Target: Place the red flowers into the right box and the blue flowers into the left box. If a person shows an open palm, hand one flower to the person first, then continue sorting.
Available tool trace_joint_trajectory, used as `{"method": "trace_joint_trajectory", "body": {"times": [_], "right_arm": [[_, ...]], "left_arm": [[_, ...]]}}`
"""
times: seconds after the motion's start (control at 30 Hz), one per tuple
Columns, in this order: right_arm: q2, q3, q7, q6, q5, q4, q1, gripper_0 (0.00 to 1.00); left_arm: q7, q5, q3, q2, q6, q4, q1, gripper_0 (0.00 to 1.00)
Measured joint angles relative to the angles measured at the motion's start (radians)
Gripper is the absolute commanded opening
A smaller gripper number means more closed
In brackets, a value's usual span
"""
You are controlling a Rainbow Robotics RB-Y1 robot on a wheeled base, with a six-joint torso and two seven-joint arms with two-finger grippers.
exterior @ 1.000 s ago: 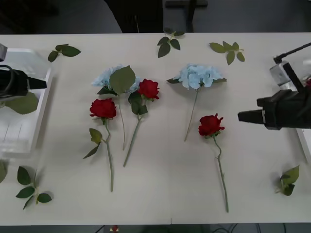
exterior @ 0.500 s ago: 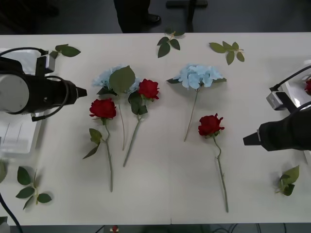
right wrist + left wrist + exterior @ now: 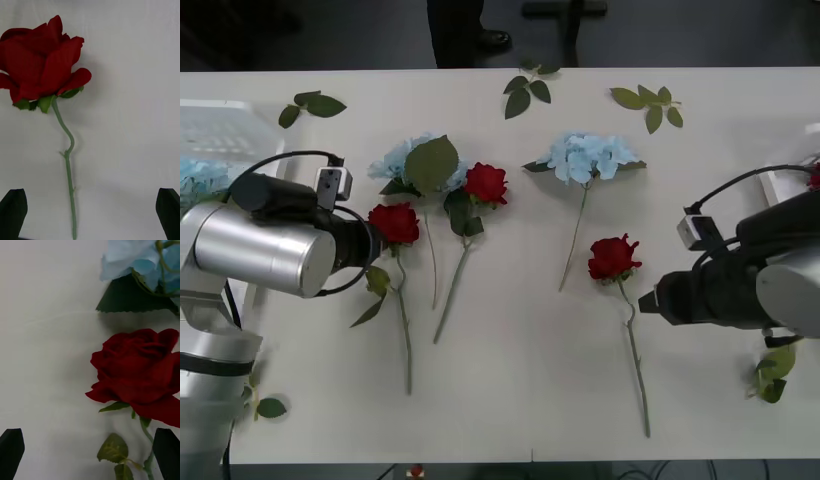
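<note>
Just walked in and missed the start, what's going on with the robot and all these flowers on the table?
The robot is sorting flowers, both arms reaching in. The left pincer, open, sits beside the leftmost red rose, next to a blue flower. The right pincer, also open, lines up on the stem of the right-hand rose. Nothing is gripped yet. Three roses and two blue flowers lie on the table; one blue flower already lies in the left box.
</note>
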Motion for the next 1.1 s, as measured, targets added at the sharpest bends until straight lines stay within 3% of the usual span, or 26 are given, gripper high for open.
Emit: {"method": "trace_joint_trajectory", "body": {"times": [0.2, 0.47, 0.7, 0.97, 1.1], "right_arm": [[0.057, 0.105, -0.014, -0.055, 0.115, 0.096, -0.054, 1.0], [0.115, 0.121, -0.019, -0.093, 0.19, 0.163, -0.056, 1.0], [0.115, 0.183, -0.019, -0.156, 0.219, 0.205, -0.056, 1.0], [0.115, 0.218, -0.019, -0.207, 0.251, 0.259, -0.056, 1.0], [0.116, 0.221, -0.02, -0.207, 0.27, 0.266, -0.056, 1.0]], "left_arm": [[0.015, -0.044, -0.057, -0.016, 0.0, 0.062, -0.027, 1.0], [0.015, -0.111, -0.064, -0.025, -0.065, 0.204, -0.053, 1.0], [0.015, -0.149, -0.064, -0.069, -0.065, 0.319, -0.14, 1.0], [0.015, -0.102, -0.062, -0.066, -0.032, 0.307, -0.174, 1.0], [0.015, -0.051, -0.062, -0.032, 0.006, 0.204, -0.135, 1.0]]}}
